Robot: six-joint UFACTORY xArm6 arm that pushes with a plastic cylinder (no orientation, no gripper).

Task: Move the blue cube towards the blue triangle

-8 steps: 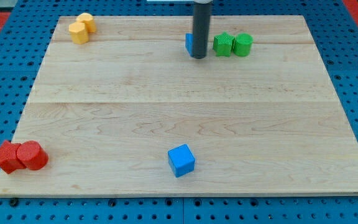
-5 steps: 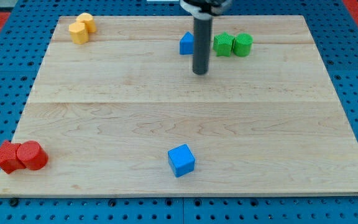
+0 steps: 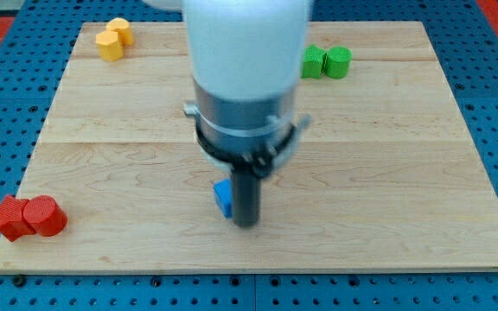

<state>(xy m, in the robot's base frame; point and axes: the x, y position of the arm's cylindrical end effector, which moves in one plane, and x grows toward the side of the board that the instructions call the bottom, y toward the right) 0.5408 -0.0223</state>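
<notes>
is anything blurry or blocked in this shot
Camera view: even light, no glare; the arm body looms large and soft, hiding the blue triangle. My tip is blurred by motion, covering most of the blue cube from the view's right.

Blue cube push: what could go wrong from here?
1. My tip sits at the blue cube's right side, so a push may send it to the view's left, not up the board.
2. The arm hides the blue triangle and most of the cube, so aim cannot be checked.
</notes>
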